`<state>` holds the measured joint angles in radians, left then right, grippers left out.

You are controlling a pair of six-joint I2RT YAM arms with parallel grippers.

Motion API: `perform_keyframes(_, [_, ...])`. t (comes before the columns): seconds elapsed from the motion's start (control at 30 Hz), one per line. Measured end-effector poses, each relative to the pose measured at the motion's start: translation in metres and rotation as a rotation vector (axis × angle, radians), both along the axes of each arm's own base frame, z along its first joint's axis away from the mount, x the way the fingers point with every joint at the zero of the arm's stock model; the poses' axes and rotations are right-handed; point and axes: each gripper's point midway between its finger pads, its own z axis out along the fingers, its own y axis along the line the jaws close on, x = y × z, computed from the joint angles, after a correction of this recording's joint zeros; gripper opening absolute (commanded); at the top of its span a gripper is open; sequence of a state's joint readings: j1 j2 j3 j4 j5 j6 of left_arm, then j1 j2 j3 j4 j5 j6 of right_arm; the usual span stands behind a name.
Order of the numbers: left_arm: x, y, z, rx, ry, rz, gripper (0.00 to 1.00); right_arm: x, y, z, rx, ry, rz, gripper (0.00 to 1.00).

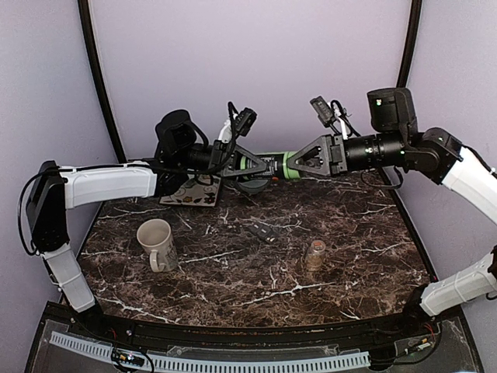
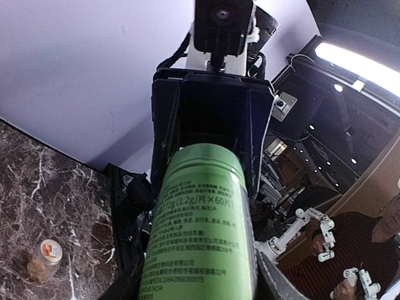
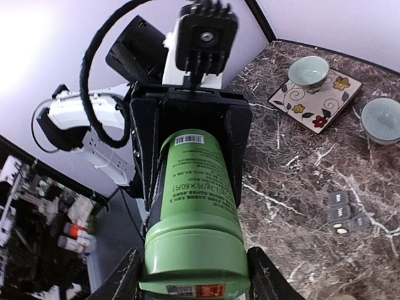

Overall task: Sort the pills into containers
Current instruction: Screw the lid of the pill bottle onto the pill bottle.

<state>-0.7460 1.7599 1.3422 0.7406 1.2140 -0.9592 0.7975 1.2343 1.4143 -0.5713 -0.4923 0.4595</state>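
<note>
A green pill bottle [image 1: 281, 165] hangs level above the back of the table, held from both ends. My left gripper [image 1: 264, 165] is shut on its labelled body [image 2: 203, 231], which fills the space between the fingers. From the right, my right gripper [image 1: 304, 162] is closed round the wide green cap [image 3: 194, 256], with a finger [image 3: 122, 278] tight against each side. In each wrist view the other gripper shows at the bottle's far end. The pills themselves are hidden. A pale green bowl [image 3: 308, 70] sits on a flowered tile [image 3: 325, 97], with a second bowl [image 3: 381, 119] beside it.
A cream mug [image 1: 157, 242] stands front left on the dark marble table [image 1: 233, 272]. A small amber jar [image 1: 315, 254] stands front right, also seen as the jar [image 2: 45, 259] in the left wrist view. Small dark packets [image 1: 264, 231] lie mid-table.
</note>
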Motion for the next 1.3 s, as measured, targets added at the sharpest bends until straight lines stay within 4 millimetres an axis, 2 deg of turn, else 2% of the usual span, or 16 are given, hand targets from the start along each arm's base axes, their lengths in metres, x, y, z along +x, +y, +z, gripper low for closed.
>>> perform_keyframes(0.3, [0.011, 0.005, 0.014, -0.023, -0.182, 0.186, 0.0, 0.015, 0.003, 0.005, 0.205, 0.295, -0.037, 0.16])
perform_keyframes(0.57, [0.003, 0.011, 0.027, -0.015, -0.351, 0.321, 0.0, 0.015, 0.009, 0.01, 0.325, 0.477, -0.01, 0.18])
perform_keyframes(0.67, [0.002, 0.013, 0.03, -0.015, -0.387, 0.359, 0.0, 0.015, 0.01, 0.016, 0.347, 0.497, 0.0, 0.29])
perform_keyframes(0.83, [0.006, 0.014, 0.023, -0.006, -0.38, 0.393, 0.0, 0.021, 0.01, 0.012, 0.342, 0.506, -0.017, 0.59])
perform_keyframes(0.97, [0.008, 0.014, 0.022, -0.023, -0.336, 0.404, 0.0, 0.024, 0.009, 0.011, 0.319, 0.459, -0.027, 0.74])
perform_keyframes(1.03, [0.011, 0.014, 0.025, -0.043, -0.304, 0.409, 0.0, 0.026, 0.008, 0.013, 0.308, 0.411, -0.032, 0.78])
perform_keyframes(1.17, [0.017, 0.014, 0.029, -0.072, -0.238, 0.398, 0.0, 0.031, 0.003, 0.018, 0.292, 0.315, -0.055, 0.79])
perform_keyframes(1.3, [0.027, 0.014, 0.025, -0.074, -0.164, 0.382, 0.0, 0.033, -0.007, 0.018, 0.264, 0.23, -0.083, 0.8])
